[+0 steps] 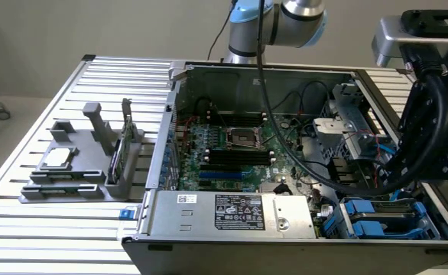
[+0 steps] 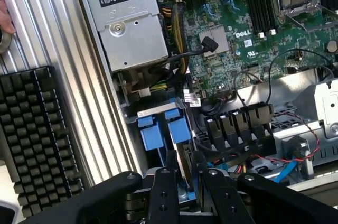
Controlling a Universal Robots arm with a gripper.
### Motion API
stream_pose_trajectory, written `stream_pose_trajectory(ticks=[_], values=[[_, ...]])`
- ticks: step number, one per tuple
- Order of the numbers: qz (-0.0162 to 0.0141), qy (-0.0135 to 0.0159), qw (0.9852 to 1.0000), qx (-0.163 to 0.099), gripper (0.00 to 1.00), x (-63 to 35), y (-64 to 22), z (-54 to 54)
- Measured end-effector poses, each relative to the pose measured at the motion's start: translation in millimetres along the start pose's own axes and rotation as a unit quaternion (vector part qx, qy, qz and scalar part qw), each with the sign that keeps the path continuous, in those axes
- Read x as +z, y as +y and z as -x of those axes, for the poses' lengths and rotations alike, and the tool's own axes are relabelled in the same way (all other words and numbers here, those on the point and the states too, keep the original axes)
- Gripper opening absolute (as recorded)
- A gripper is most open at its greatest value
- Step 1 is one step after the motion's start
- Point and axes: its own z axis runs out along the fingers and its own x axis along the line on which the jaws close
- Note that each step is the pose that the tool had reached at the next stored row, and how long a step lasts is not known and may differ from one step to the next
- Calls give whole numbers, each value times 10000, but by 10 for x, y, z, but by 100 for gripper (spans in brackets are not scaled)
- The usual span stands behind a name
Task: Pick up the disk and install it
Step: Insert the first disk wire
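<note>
The gripper (image 2: 184, 163) was shut tight on the disk (image 2: 180, 147), with a black finger on each side. The disk stood on its edge in a corner of the computer case (image 1: 285, 255), just beside another blue holder (image 2: 150, 131), near the silver power box (image 2: 132, 34).

Computer case (image 1: 285, 258) sits on slatted table (image 1: 71, 229). Inside it, motherboard (image 1: 232, 166) lies flat on the floor. Power supply (image 1: 232, 212) runs along the near wall. Parts fixture (image 1: 63, 192) stands on the table, at the exterior view's left of the case. Disk (image 2: 182, 152) stands on edge in the case corner beside the power supply, clasped between gripper (image 2: 185, 174) fingers. Second drive carrier (image 2: 150, 134) sits just beside it.
</note>
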Motion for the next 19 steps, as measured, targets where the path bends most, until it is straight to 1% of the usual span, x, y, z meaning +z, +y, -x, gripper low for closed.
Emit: stream_pose_trajectory(ticks=[3, 5, 7, 10, 14, 16, 19], values=[[-10, 13, 9996, 272, 25, 1, 0, 0], [-17, 22, 9990, 454, 25, 2, 0, 0], [-24, 31, 9980, 632, 25, 3, 0, 0], [-34, 45, 9959, 902, 25, 5, 0, 0], [-48, 62, 9920, 1263, 25, 7, 0, 0], [-55, 71, 9895, 1441, 25, 9, 0, -1], [-65, 85, 9851, 1715, 25, 11, 1, -1]])
